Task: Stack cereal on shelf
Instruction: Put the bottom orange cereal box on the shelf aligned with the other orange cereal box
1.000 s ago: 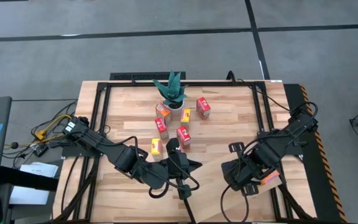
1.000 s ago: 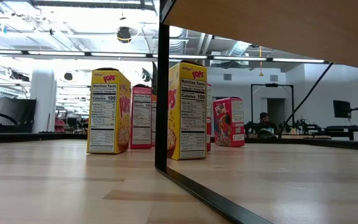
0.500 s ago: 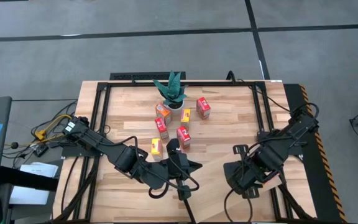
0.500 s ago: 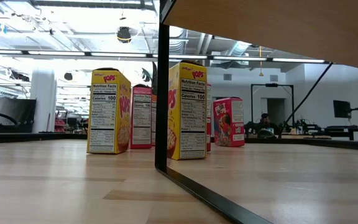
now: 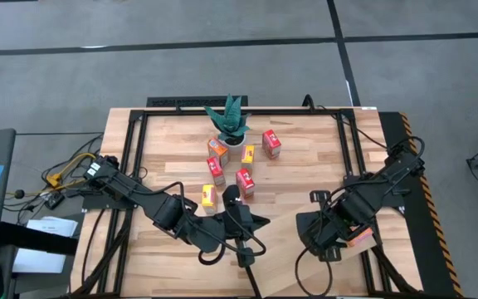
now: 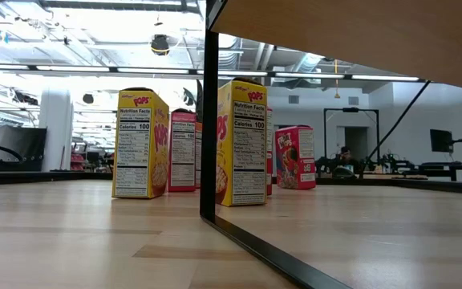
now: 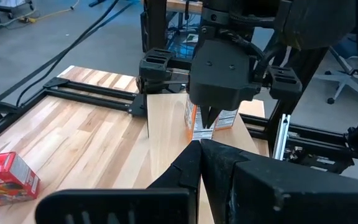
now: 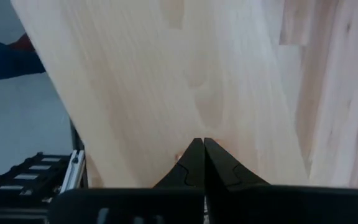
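Observation:
The shelf, a pale smooth board, lies slanting across the table's near middle between my two arms. It also fills the right wrist view. Several cereal boxes stand upright farther back: red ones, yellow ones and an orange one. Another orange box sits under my right arm. My left gripper is shut, with its tips at the board's edge. My right gripper is shut and points down at the board's face. My left gripper has its shut tips at the shelf's far-left edge, coming in level from the table's left; whether they touch it, I cannot tell. My right gripper points its shut fingertips down at the shelf's top face; whether they press on it, I cannot tell.
A green potted plant stands behind the boxes near the far edge. A red box shows on the planks beside my left gripper. A black metal frame runs around the tabletop. In the low view the shelf's black leg rises close to the camera.
My right arm swayed a little toward the table's near-right corner and came back to where it was. The shelf, the boxes and my left arm have kept still.

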`<state>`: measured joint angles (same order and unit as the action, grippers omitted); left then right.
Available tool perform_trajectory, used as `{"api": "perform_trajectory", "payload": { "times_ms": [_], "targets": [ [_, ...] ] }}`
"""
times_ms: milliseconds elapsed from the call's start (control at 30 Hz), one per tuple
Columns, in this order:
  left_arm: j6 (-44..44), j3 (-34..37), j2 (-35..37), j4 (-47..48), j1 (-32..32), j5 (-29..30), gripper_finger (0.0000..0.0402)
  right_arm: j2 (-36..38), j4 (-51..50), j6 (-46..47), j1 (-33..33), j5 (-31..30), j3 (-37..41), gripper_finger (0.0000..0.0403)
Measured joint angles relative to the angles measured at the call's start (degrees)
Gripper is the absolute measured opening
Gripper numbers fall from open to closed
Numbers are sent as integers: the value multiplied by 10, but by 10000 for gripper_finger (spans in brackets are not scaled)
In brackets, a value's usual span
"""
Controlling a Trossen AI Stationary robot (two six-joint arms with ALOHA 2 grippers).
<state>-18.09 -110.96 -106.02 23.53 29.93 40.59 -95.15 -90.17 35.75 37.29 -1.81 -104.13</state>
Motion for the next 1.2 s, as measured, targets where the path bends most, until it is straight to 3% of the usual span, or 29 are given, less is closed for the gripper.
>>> {"api": "perform_trajectory", "payload": {
  "times_ms": [133, 300, 400, 600, 833, 900, 1000, 1200],
  "targets": [
    [26, 0, 0, -22, 0, -27, 0, 6, 2, -21, 7, -4, -42, 15],
    [59, 13, 0, -71, -6, -32, 0, 67, 2, 17, 22, -59, -98, 12],
    [80, 63, 0, -168, -20, -59, 0, 122, 2, 65, 44, -135, -108, 11],
    [102, 190, 0, -422, -65, -167, 0, 205, 1, 140, 101, -283, -109, 18],
    [61, 254, -28, -528, -102, -222, 0, 220, 2, 129, 117, -328, -108, 14],
    [44, 227, -71, -554, -109, -261, 0, 217, 2, 123, 117, -330, -108, 14],
    [31, 151, -130, -511, -116, -302, 0, 210, 2, 120, 117, -330, -108, 17],
    [51, -13, -209, -331, -116, -281, 0, 202, 1, 118, 121, -329, -108, 19]
  ]
}}
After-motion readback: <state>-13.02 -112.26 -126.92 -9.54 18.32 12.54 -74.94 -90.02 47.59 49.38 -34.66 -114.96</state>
